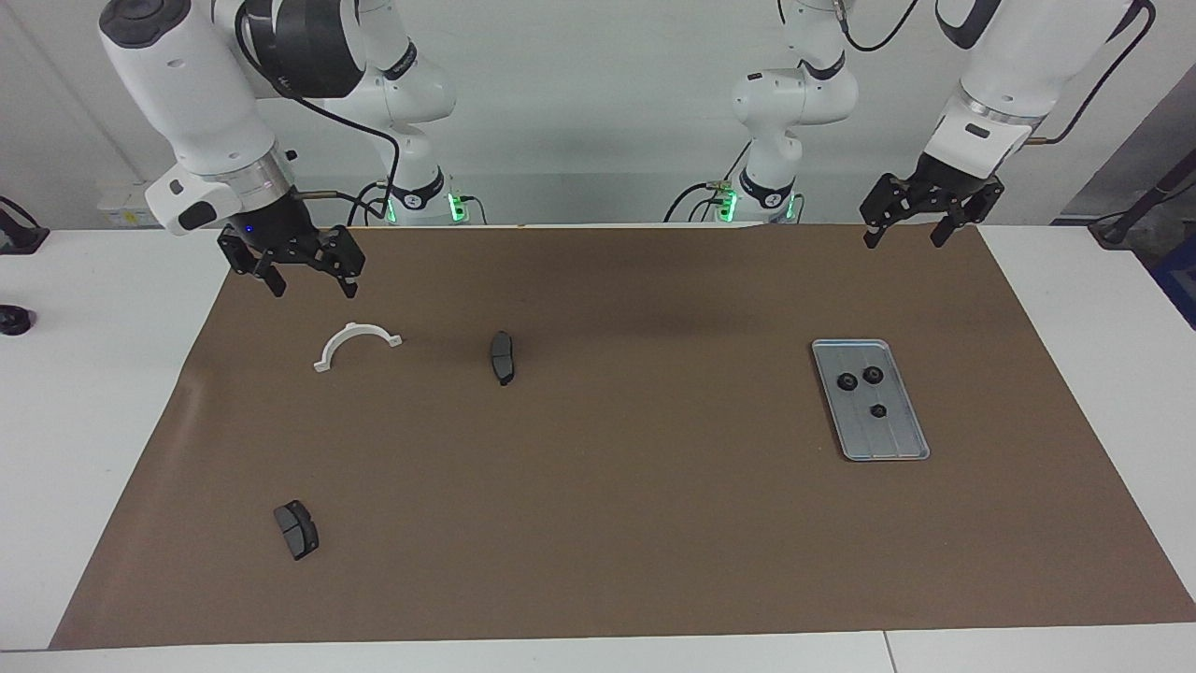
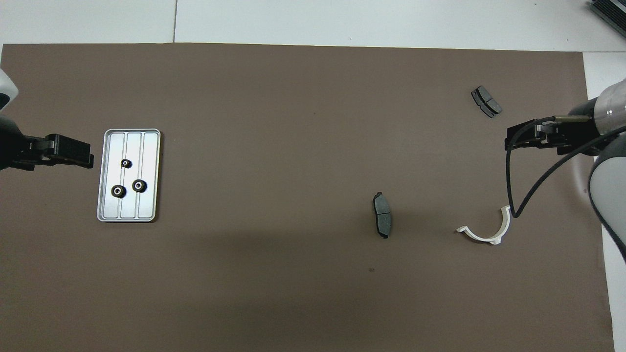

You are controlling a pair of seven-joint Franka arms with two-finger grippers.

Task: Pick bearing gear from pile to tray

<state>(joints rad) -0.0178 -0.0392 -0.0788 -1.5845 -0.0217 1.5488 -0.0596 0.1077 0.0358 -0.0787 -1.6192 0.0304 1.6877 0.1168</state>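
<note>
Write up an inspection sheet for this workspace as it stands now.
Surface: brown mat on a white table.
Job's things: tray at the left arm's end, holding three gears.
Clutter: white half-ring bracket; one brake pad mid-mat, another brake pad farther from the robots.
Grippers: left gripper open, raised over the mat beside the tray; right gripper open, raised above the mat beside the bracket.
Cables: black cable hangs from the right arm.
Surroundings: white wall; dark equipment and a blue box beyond the table.
</note>
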